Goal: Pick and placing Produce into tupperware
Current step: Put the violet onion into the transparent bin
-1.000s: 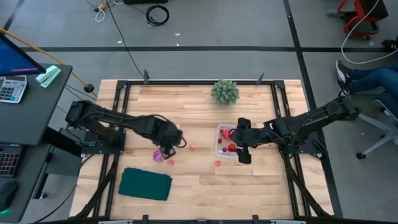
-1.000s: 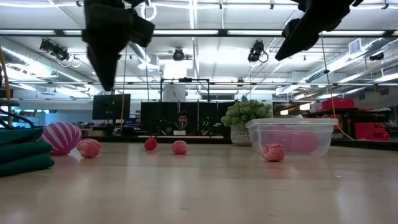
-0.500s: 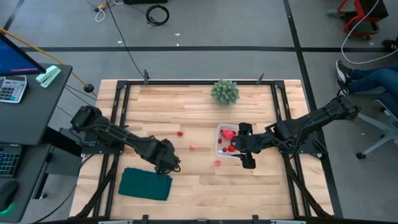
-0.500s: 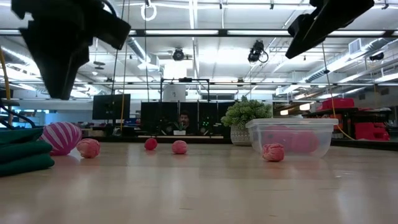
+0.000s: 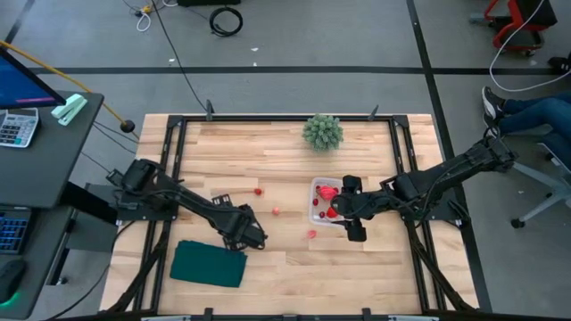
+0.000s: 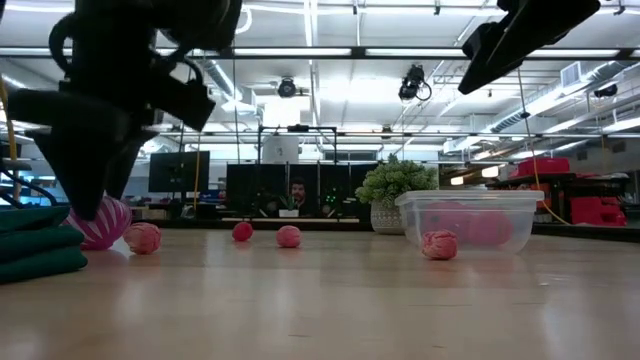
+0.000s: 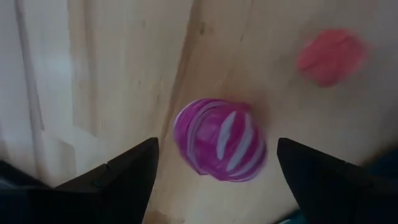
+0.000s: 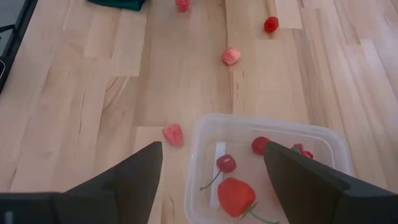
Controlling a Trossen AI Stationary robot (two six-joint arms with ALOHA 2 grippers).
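Observation:
The purple-striped ball [image 7: 221, 140] rests on the wood between my left gripper's [image 7: 217, 149] open fingers, with a gap on each side. In the high view the left gripper [image 5: 247, 235] hides the ball. In the low view it points down over the ball [image 6: 105, 228]. The clear tupperware [image 5: 319, 211] stands right of the table's middle and holds a large red piece [image 8: 236, 196], a cherry [image 8: 225, 163] and small red pieces. My right gripper [image 5: 354, 216] hovers open above the tub's right side, high in the low view [image 6: 520, 40]. Loose pink and red pieces [image 5: 311, 234] lie around.
A green bushy plant [image 5: 322, 131] stands near the far edge. A dark green folded cloth [image 5: 209, 264] lies just near-left of my left gripper. Small pieces lie at mid-table [image 5: 258, 190] [image 5: 276, 211], and one pink piece [image 7: 333, 56] is close to the ball. Bare wood lies toward the near right corner.
My left gripper has moved toward the table's near edge and down, from beside the purple-striped ball to directly over it, so the ball no longer shows in the high view. The ball and the other pieces have stayed in place.

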